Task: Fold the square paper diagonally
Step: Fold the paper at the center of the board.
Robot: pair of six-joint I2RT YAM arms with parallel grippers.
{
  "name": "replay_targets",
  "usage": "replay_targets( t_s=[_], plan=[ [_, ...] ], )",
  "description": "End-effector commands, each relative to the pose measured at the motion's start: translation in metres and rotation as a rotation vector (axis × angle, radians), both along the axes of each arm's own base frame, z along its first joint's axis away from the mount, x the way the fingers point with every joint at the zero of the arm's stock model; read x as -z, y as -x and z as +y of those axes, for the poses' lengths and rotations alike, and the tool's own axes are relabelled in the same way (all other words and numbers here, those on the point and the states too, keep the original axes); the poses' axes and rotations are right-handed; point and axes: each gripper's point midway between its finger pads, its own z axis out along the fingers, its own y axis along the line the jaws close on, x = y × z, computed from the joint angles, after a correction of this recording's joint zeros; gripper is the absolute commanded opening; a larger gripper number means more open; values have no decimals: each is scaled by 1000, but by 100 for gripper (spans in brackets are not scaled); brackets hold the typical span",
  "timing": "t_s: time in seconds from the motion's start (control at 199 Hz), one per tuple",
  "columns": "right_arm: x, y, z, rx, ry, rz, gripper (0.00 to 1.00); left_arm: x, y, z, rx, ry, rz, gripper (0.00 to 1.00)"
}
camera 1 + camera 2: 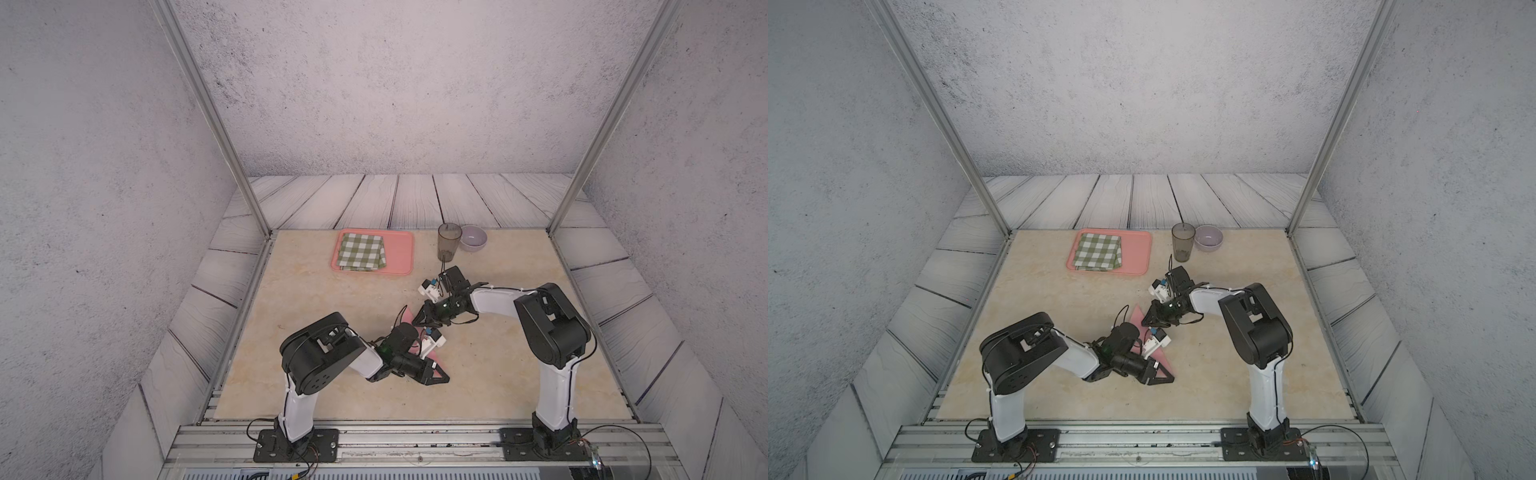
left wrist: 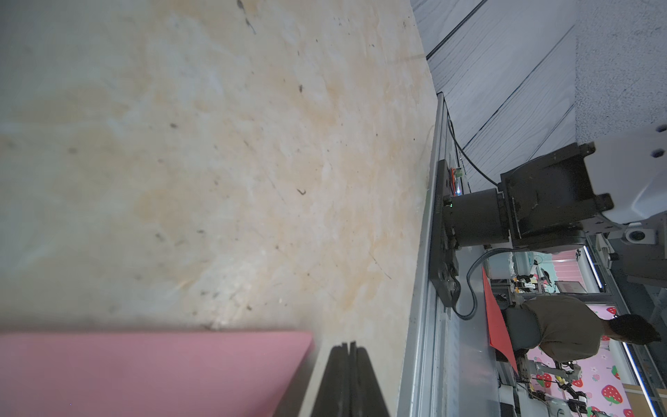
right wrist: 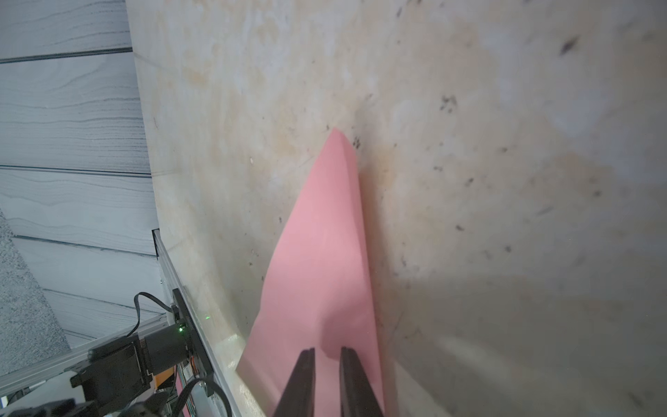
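1. Since the thin pink paper sheet (image 3: 317,252) already shows a triangular outline on the beige table (image 3: 505,180), I judge the diagonal fold made and only the pressing left.
2. In both top views its visible edge runs from one pincer to the other, the middle hidden under the left arm.
3. The right pincer (image 3: 326,352) is farther back: it hangs over the sheet, jaws narrowly apart, clamping nothing.
4. The left pincer (image 2: 348,352), jaws pressed together, sits just beside the near corner.

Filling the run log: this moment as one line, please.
square paper: triangle outline, on table | left gripper: shut, beside paper | right gripper: slightly open, over paper
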Motion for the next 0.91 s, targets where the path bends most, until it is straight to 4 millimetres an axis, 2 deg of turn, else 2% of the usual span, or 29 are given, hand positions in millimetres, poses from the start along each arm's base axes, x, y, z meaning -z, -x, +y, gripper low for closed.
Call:
replay_targets(
  t_s=[0.0,0.196,0.489,0.554,0.67,0.776,0.902],
  plan=[
    [18,-10,3,31,22,15,18,36,19,12,28,-129,60,0],
    [32,-24,8,64,41,21,18,37,26,8,56,-145,57,0],
    [50,-43,4,99,125,5,15,37,36,2,85,-153,51,0],
    [53,-46,2,116,143,0,14,23,38,2,87,-129,45,0],
    [57,-48,-8,155,165,-16,12,-18,34,13,54,-110,-43,0],
    [59,-45,-23,215,163,-19,11,-45,26,37,0,-187,-171,0],
    [57,-38,-32,255,134,-23,11,-71,-2,68,-129,-288,-332,0]
  ],
)
